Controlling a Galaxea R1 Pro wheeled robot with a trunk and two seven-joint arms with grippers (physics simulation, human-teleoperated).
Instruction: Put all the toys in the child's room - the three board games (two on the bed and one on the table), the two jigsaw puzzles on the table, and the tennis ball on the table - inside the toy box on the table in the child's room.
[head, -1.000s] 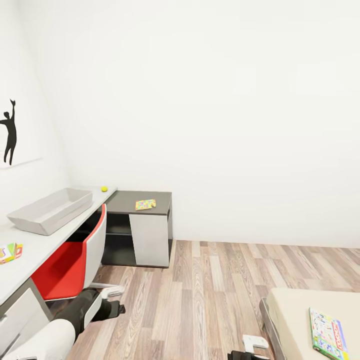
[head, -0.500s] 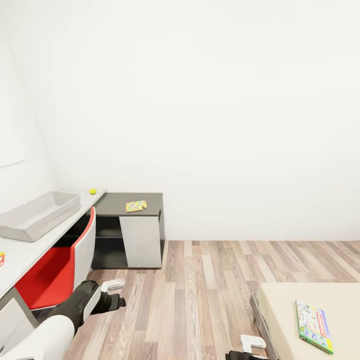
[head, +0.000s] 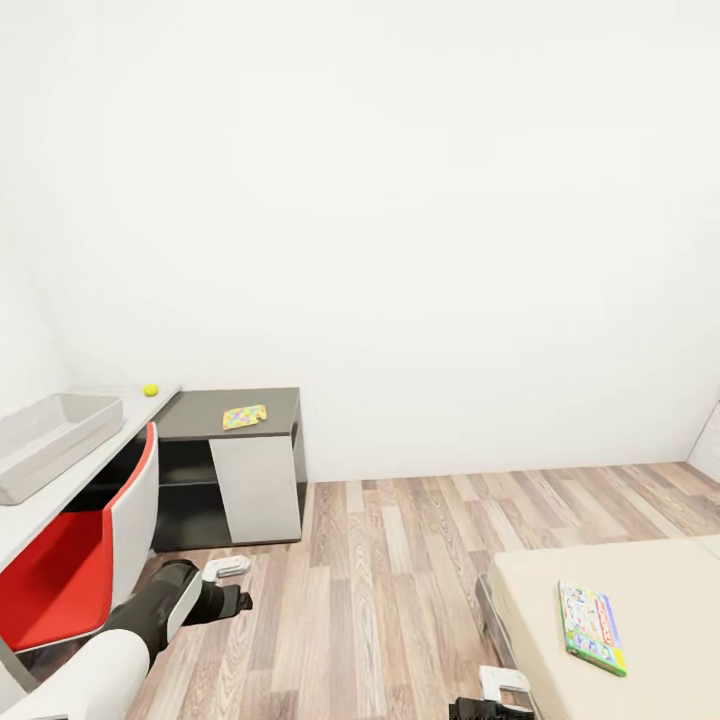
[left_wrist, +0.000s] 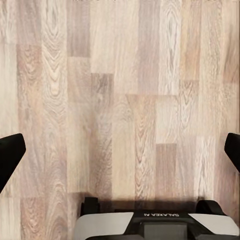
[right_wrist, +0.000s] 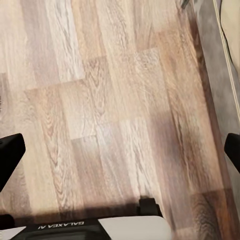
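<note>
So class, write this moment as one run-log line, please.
phase: in transit | left tool: open, empty, over floor | right tool: open, empty | toy box: on table | tennis ball: on table | board game: on bed

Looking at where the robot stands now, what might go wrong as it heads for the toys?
The board game lies close to the bed edge, so reaching it may push it off. The red chair sits by the left gripper and may get bumped. The tennis ball could roll if nudged.

yellow tennis ball (head: 150, 390), multicoloured checkered puzzle (head: 244, 416), red-and-white chair (head: 75, 560), pale grey toy box (head: 50, 440)
</note>
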